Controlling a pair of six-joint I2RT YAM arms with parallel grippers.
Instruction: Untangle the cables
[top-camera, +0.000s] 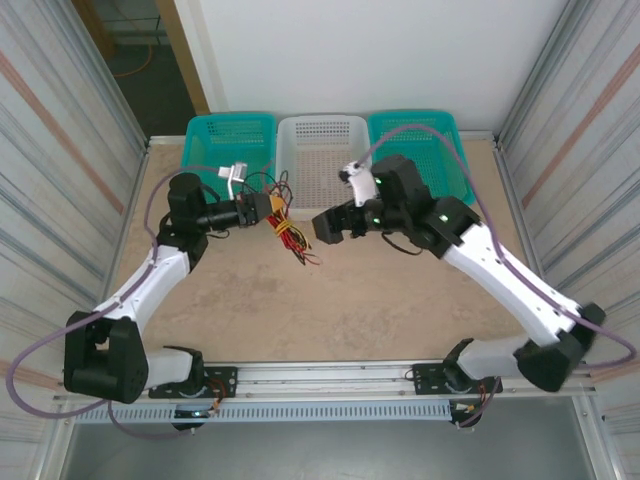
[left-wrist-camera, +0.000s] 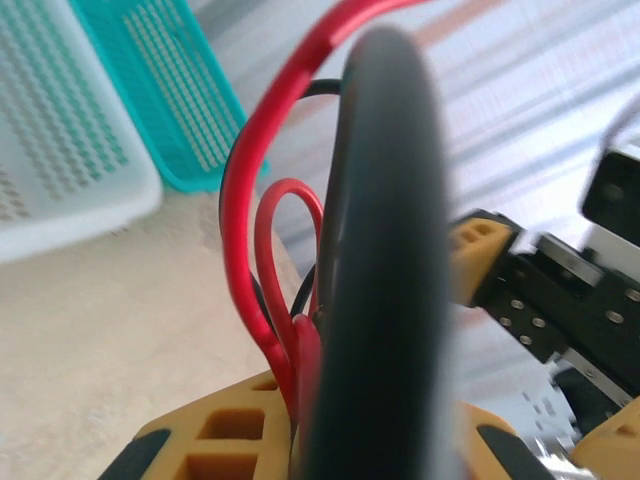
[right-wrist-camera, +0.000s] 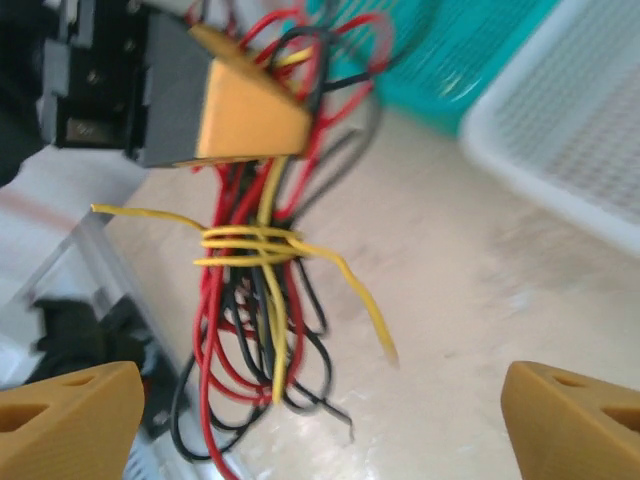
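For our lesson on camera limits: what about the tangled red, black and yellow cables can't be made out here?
- Top view: the thin red, black and yellow cables are too small to trace singly.
- Left wrist view: a blurred dark shape near the lens hides the left gripper's hold on them.
- Right wrist view: the left gripper's orange finger covers the cable tops.

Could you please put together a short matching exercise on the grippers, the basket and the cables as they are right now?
Things:
1. left gripper
2. right gripper
3. middle basket
4. yellow wire

States:
A. white and empty
B. open, with nothing between its fingers
C. wrapped round the rest of the bundle
D. closed on the cables, which hang from it

Pairs: 1-D, 2-B, 3-A, 4-C
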